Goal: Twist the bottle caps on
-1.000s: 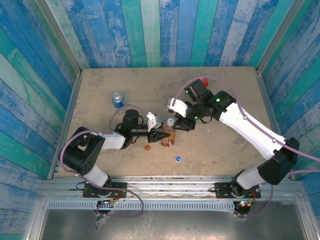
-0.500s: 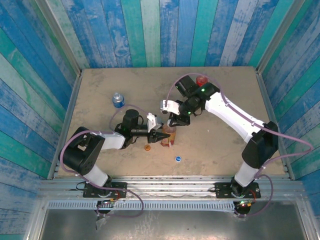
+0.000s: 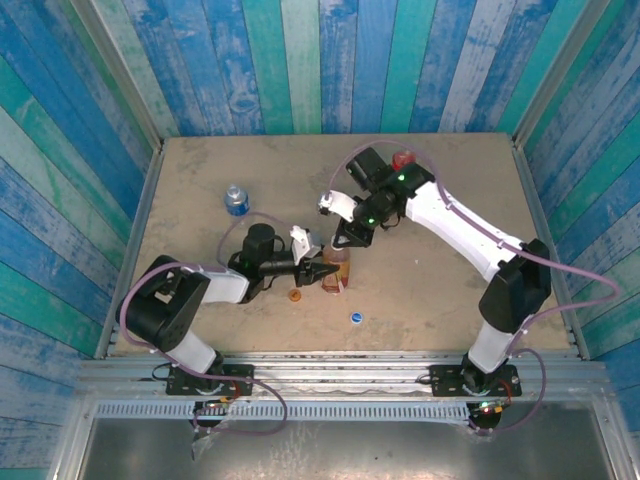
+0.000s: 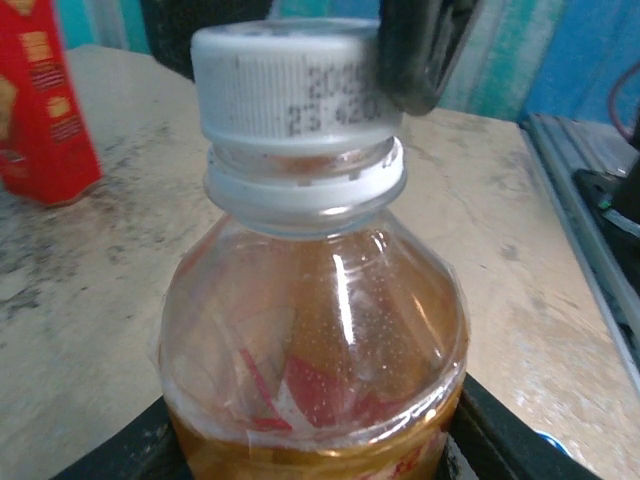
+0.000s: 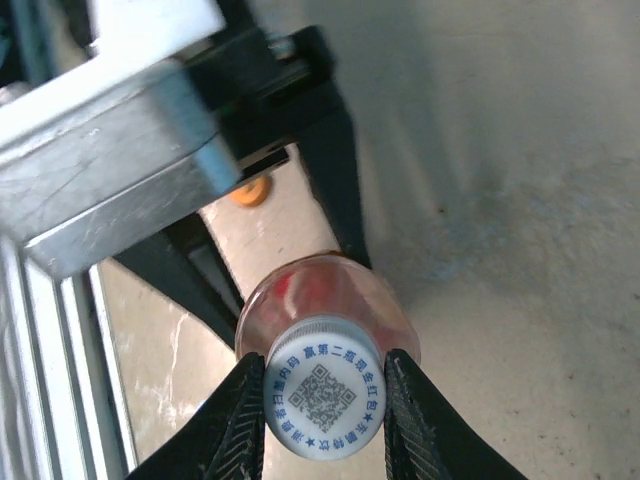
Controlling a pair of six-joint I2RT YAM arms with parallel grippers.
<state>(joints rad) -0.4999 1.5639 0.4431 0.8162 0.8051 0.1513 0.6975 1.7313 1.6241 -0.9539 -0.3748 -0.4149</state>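
Observation:
The amber tea bottle (image 3: 336, 272) stands upright mid-table with my left gripper (image 3: 326, 272) shut on its body; in the left wrist view the black fingers (image 4: 500, 432) hug its lower sides (image 4: 315, 330). A white cap (image 5: 323, 400) sits on its neck, and my right gripper (image 5: 323, 405) reaches down from above, shut on the white cap (image 4: 295, 85) with a finger pressed to each side. The orange cap (image 3: 295, 295) and the blue cap (image 3: 355, 318) lie loose on the table. The red bottle (image 3: 403, 160) and the blue-label bottle (image 3: 236, 200) stand farther back.
The table (image 3: 450, 290) is boxed in by blue-green plank walls. A metal rail (image 3: 340, 360) runs along its near edge. The right arm (image 3: 450, 215) arches over the table's right half, above the red bottle.
My right gripper has swung left over the bottle's neck and closed on the white cap. The left gripper and the bottle have stayed put.

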